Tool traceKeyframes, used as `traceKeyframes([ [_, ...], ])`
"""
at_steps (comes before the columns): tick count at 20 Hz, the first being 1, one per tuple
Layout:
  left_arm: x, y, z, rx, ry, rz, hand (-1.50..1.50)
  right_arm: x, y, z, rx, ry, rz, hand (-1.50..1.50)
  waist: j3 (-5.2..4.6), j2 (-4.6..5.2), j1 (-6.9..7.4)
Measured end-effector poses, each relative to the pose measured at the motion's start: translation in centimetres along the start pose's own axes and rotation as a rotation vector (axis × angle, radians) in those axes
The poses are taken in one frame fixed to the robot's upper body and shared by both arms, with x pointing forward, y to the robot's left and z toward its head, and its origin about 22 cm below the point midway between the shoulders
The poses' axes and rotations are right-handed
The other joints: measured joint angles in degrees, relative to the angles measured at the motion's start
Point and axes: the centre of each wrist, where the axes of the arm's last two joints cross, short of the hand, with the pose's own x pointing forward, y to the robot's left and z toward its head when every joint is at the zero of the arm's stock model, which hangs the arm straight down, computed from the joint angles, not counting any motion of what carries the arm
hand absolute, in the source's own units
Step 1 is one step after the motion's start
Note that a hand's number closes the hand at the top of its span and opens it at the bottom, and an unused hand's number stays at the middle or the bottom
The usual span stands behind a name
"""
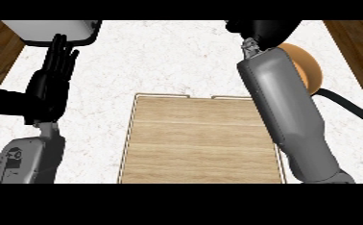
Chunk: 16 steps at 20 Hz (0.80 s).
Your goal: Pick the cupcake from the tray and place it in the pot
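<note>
The wooden tray [202, 140] lies on the white marbled counter [163, 56], its surface bare. The left hand [53, 77] shows at the left edge — fingers straight, pointing up — just below a grey box [53, 31] at the top left corner. The right forearm [284, 118] stretches up along the tray's right side to the pot [306, 70], orange inside, with a black handle [344, 104]. The right hand [264, 29] is beyond the pot, up and to its left — its fingers cannot be made out.
</note>
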Motion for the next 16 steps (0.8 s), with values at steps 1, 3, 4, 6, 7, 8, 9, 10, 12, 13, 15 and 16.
traceKeyframes([
  [1,-0.2,0.0,0.2,0.002,0.001,0.000,0.00,-0.9,0.3,-0.5,-0.001,0.015,0.005,1.50,0.00,0.02,0.03],
  [3,-0.2,0.0,0.2,0.004,-0.004,0.002,0.00,-3.2,0.6,-1.8,-0.004,0.046,0.008,1.50,0.01,0.08,-0.06],
  [4,0.0,0.2,0.0,0.003,-0.005,0.002,0.00,-4.0,0.4,-2.0,-0.007,0.056,0.001,1.50,0.01,0.10,-0.07],
  [6,-0.1,0.9,0.3,0.005,-0.010,0.002,0.00,-6.1,0.5,-2.7,-0.002,0.075,-0.007,1.50,0.01,0.10,0.00],
  [7,-0.3,0.7,0.4,0.002,-0.009,0.003,0.00,-7.2,0.5,-3.0,0.004,0.081,-0.009,1.50,0.01,0.12,0.00],
  [8,-0.2,0.6,0.0,-0.002,-0.008,0.004,0.00,-7.9,0.6,-3.4,0.009,0.085,-0.008,1.50,0.01,0.17,0.04],
  [9,-0.2,0.5,0.0,0.001,-0.006,0.007,0.00,-8.7,0.9,-3.8,0.013,0.089,-0.005,1.50,0.01,0.20,0.14],
  [10,0.1,0.6,-0.2,0.001,-0.007,0.005,0.00,-9.6,1.2,-4.1,0.018,0.095,0.000,1.50,0.00,0.23,0.20],
  [12,0.7,0.3,-0.3,0.001,-0.012,0.004,0.00,-11.5,1.7,-4.7,0.018,0.099,0.007,1.50,0.01,0.25,0.30],
  [13,0.8,0.5,-0.6,-0.002,-0.013,0.006,0.00,-11.9,2.2,-4.8,0.022,0.102,0.012,1.50,0.02,0.28,0.37],
  [15,0.9,0.2,-0.8,-0.002,-0.014,0.005,0.00,-13.3,3.0,-5.7,0.020,0.110,0.011,1.50,0.01,0.34,0.49],
  [16,0.6,-0.1,-0.5,-0.007,-0.014,0.003,0.00,-14.2,3.5,-6.3,0.025,0.113,0.014,1.50,0.02,0.36,0.57],
])
